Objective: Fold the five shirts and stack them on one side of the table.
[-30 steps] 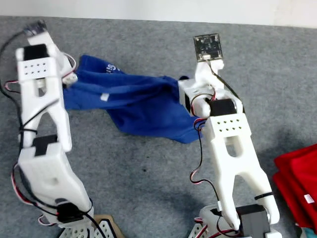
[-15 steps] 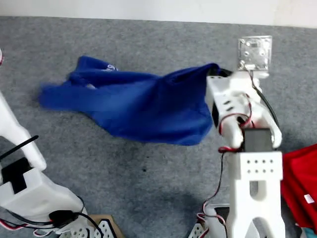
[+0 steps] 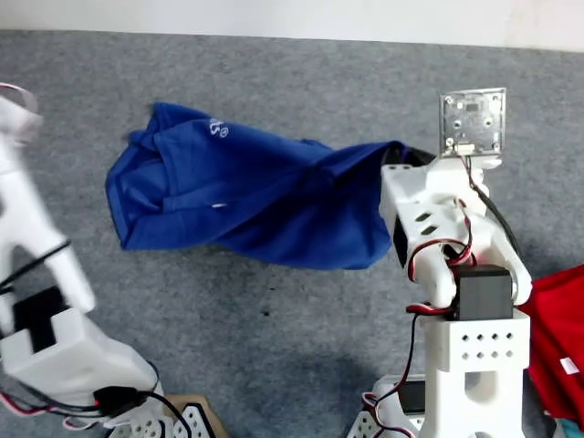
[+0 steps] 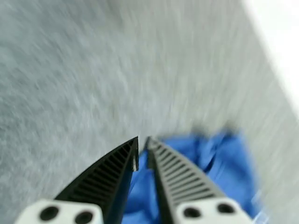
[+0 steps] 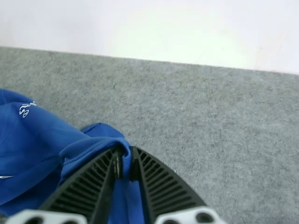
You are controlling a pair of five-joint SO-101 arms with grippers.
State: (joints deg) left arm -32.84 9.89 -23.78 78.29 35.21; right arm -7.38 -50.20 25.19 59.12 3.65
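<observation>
Blue shirt [image 3: 246, 196]: lies bunched on the table [image 3: 274, 347], with one edge lifted to your right gripper [image 5: 124, 161].
Right gripper: clamped on that edge fold, probably to pull the cloth out flat.
Left gripper [image 4: 142, 144]: fingers pressed together and holding nothing; the shirt lies beyond its tips.

table [image 3: 274, 347]: grey, covered in felt-like fabric
blue shirt [image 3: 246, 196]: crumpled, laid mid-table
red shirts [image 3: 561, 319]: piled at the right edge
</observation>
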